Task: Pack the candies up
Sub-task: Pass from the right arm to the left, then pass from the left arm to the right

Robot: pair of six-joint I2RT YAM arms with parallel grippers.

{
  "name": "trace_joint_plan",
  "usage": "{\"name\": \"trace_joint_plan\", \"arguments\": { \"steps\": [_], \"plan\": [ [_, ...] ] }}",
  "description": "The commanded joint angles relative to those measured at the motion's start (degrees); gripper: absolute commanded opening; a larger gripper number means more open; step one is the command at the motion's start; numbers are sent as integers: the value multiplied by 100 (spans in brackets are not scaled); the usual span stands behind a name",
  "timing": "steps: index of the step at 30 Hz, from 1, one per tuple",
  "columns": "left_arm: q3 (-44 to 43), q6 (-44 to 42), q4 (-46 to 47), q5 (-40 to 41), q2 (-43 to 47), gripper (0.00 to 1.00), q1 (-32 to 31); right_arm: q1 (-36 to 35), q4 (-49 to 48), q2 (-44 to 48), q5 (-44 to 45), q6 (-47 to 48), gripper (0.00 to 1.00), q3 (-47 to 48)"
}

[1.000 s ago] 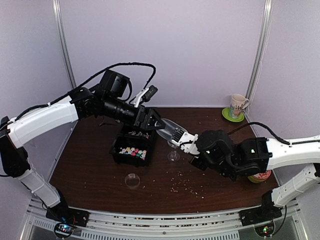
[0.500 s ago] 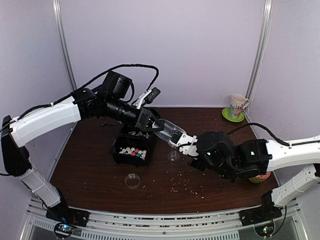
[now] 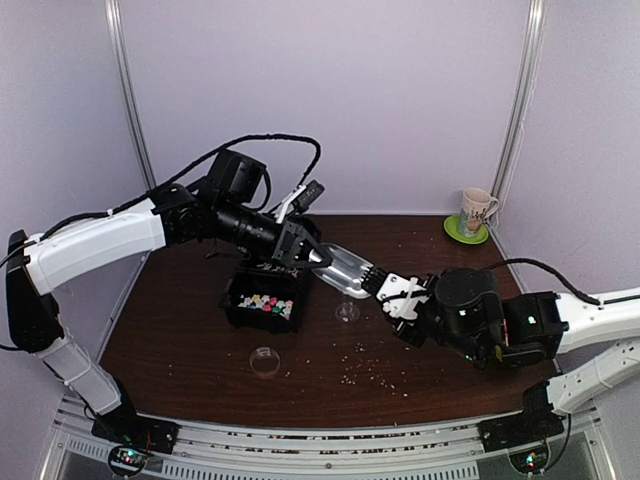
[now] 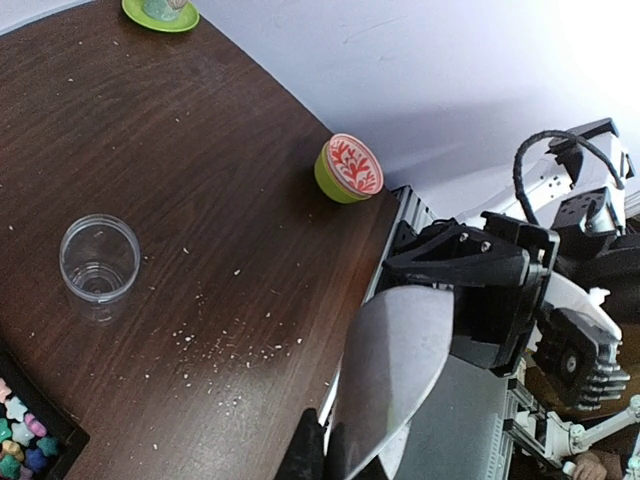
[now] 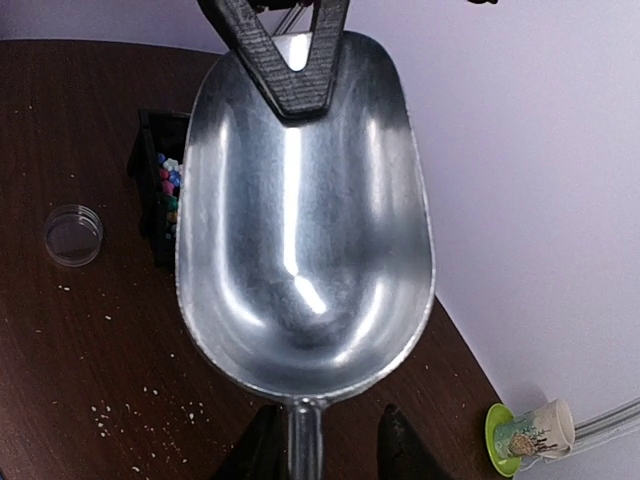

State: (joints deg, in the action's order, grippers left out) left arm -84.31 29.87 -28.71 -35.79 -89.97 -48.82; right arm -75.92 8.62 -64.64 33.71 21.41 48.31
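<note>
The right fingers point(image 5: 400, 440) clamp the scoop point(image 5: 300, 220) by its handle. Its long axis runs up and left, with the far rim pinched in the closed left fingers point(image 5: 250, 45). The candies point(image 3: 265, 302) lie in the tray point(image 3: 229, 298) just beneath that rim, nearest the left arm.

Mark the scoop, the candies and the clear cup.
scoop point(image 5: 300, 200): right wrist view, on the inside of its shiny bowl.
candies point(image 3: 265, 302): top view, on the middle of the coloured heap.
clear cup point(image 4: 98, 260): left wrist view, on its inside, seen through the open top.
</note>
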Motion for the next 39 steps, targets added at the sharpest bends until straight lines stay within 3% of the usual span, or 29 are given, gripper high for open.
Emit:
{"name": "trace_joint_plan", "arguments": {
  "steps": [1,14,24,39],
  "plan": [
    [199,125,688,-449,285,0,-29,-45,-841,394,-440,312,34,-332],
    [444,202,937,-710,353,0,-23,-143,-2039,1122,-1209,1217,38,-1242],
    [547,369,1129,-780,296,0,-18,-239,-2799,1337,-997,1611,39,-1581],
    [625,498,1283,-875,295,0,-21,-278,-3021,1174,-1077,1742,23,-1627]
  ]
}}
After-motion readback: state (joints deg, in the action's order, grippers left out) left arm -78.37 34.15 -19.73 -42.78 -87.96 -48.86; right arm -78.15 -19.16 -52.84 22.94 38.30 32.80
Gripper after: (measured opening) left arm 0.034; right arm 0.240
